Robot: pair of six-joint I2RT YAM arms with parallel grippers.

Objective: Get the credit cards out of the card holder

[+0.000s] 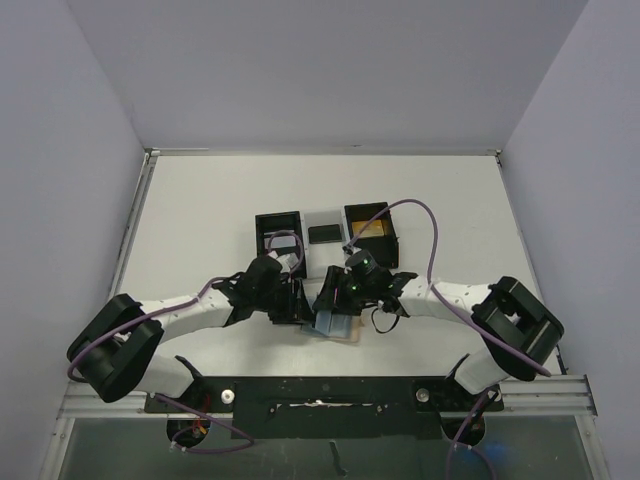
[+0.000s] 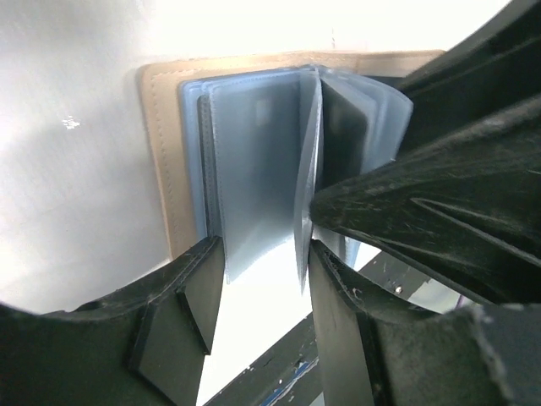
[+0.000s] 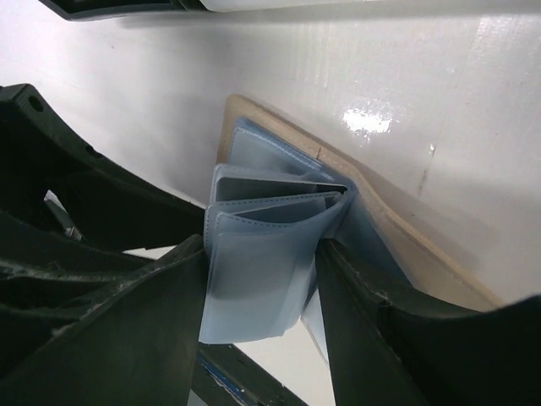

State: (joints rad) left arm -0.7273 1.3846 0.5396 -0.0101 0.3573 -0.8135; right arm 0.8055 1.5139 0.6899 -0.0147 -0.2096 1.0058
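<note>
The card holder (image 1: pixel 340 326) lies open on the table between the two arms, tan outside with blue-grey plastic sleeves. In the left wrist view its tan edge (image 2: pixel 161 152) sits left of the fanned sleeves (image 2: pixel 254 161), and a dark card (image 2: pixel 344 144) shows inside one. My left gripper (image 2: pixel 266 245) has a sleeve spanning its jaws, touching both fingers. In the right wrist view my right gripper (image 3: pixel 262 245) squeezes a bundle of sleeves (image 3: pixel 262 271), which bow between its fingers. From above, the left gripper (image 1: pixel 303 306) and right gripper (image 1: pixel 333 300) meet over the holder.
Two black open boxes with a white tray (image 1: pixel 262 232) between them stand just behind the grippers; a dark card (image 1: pixel 325 234) lies in the white tray and something orange (image 1: pixel 373 228) in the right box. The table's near edge and the arm bases are close in front of the holder.
</note>
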